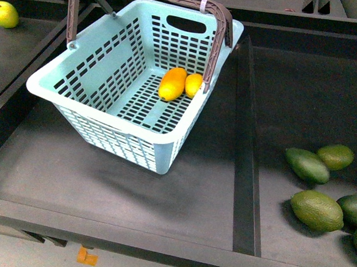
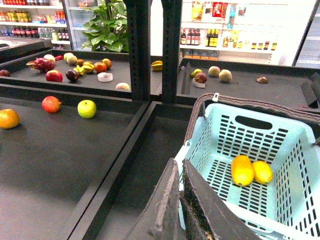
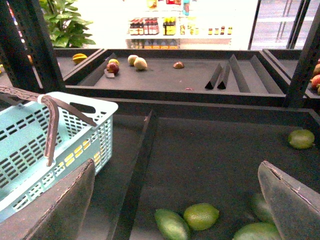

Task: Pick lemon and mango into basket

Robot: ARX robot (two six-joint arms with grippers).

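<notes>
Aqua basket [image 1: 92,78] already holds mango [image 1: 172,83] touching lemon [image 1: 193,85] on its floor, so your left jaws sit closed and empty, right jaws wide apart, gripping nothing.

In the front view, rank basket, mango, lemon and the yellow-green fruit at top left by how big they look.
1. basket, by far the largest
2. mango
3. lemon and yellow-green fruit: these look about alike; the fruit is cut by the frame edge and lies farther back, so I won't rank them.
</notes>
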